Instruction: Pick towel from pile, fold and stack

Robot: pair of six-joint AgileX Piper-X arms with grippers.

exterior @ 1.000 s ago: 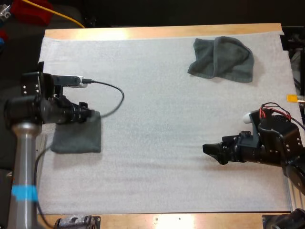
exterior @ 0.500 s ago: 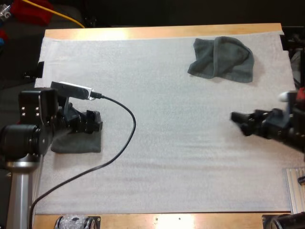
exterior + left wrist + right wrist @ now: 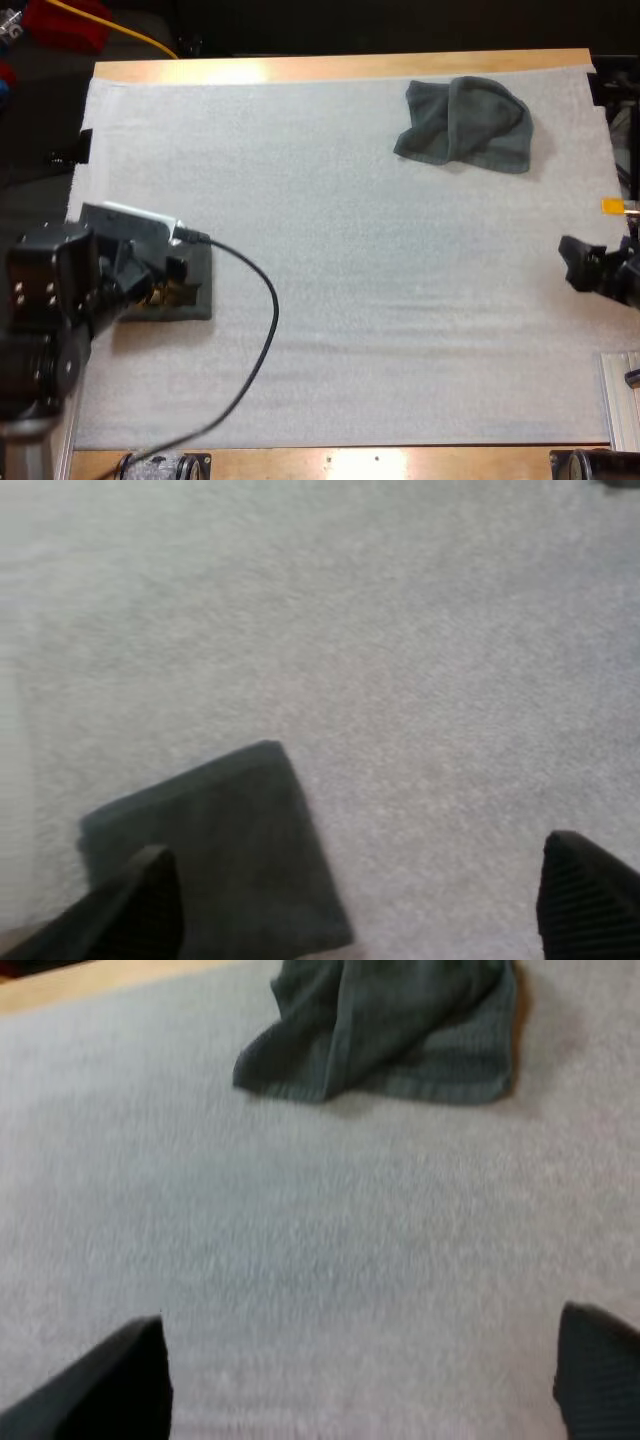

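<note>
While folded towel (image 3: 220,850) lies at left edge of mat (image 3: 350,250), left gripper (image 3: 365,910) hovers above, fingers (image 3: 140,905) apart, empty. Right gripper (image 3: 360,1380), likewise spread and empty, faces crumpled towel (image 3: 385,1030) near far right corner. Risk: shallow pinch grabs one layer, towel slips mid-lift.

Black left arm housing (image 3: 45,300), small pale screws, left gripper (image 3: 355,852) with ribbed black fingers (image 3: 580,900)

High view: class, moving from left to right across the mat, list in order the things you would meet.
In order: folded towel → crumpled towel → right gripper. The left gripper overlaps the folded towel, so it is left out.
</note>
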